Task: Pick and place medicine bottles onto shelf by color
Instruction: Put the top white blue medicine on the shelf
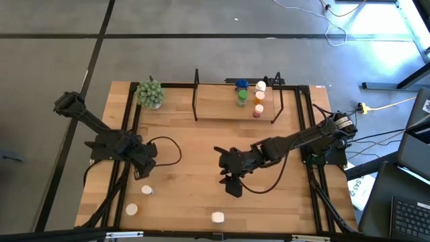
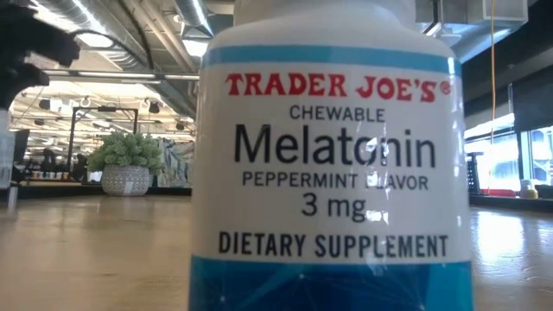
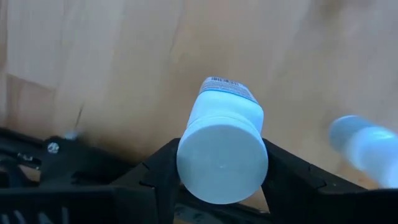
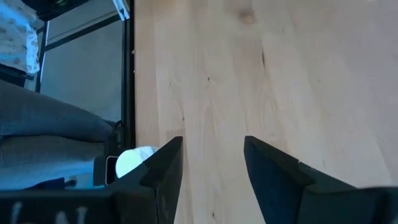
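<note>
The left tool (image 3: 221, 180) has a white bottle (image 3: 222, 152) sitting between its two fingers, cap toward the camera; the fingers press on both sides of the cap, so I'd call it gripped, though only near the top. That is the worry: held by the cap end, the bottle could pivot or slip out when lifted, and a second white bottle (image 3: 367, 149) lies just beside it and might get knocked. In the overhead picture this tool (image 1: 142, 165) sits at the lower left of the desk (image 1: 195, 144), near two loose white bottles (image 1: 146, 191) and close to the desk's left edge, so a dropped bottle could roll off that side.

The right tool (image 1: 232, 185) hangs over the lower middle, fingers apart with nothing between them, only bare wood showing there. Another white bottle (image 1: 218, 217) stands near the bottom edge; it fills the low view.

The shelf (image 1: 228, 114) lies at the upper middle, with coloured bottles (image 1: 242, 99) clustered toward its right end and a white one (image 1: 261, 86) among them. Its left half looks free, but the black uprights and the plant (image 1: 150, 93) at upper left narrow the approach.
</note>
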Action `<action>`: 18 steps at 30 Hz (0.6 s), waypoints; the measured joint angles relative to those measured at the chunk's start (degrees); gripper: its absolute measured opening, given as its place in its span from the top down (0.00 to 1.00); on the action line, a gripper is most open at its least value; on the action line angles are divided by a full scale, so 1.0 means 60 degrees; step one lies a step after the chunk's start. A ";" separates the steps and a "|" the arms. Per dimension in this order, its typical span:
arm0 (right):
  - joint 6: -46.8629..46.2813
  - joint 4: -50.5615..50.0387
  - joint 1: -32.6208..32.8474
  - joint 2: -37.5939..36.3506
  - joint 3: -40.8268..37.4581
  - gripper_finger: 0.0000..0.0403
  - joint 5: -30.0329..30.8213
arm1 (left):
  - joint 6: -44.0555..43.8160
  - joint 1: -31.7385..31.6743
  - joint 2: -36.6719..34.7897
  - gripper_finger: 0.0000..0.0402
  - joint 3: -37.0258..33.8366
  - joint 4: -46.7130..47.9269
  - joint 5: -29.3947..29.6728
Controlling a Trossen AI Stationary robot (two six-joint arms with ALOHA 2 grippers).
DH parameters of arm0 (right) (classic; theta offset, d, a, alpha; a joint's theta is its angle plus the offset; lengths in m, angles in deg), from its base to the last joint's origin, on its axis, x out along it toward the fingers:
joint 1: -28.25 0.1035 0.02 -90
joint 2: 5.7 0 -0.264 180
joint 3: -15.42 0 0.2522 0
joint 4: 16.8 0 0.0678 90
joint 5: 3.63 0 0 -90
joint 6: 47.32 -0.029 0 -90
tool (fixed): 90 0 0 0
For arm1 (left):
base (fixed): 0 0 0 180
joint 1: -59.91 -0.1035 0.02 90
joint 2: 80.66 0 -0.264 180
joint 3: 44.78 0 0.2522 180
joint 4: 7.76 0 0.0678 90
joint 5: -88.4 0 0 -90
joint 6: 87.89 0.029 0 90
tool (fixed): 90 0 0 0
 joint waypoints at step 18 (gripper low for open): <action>0.1209 -0.1230 -0.0487 -0.0004 0.1636 0.57 0.1299 | 0.1684 -0.1790 -0.0007 0.56 0.3501 0.1649 0.0480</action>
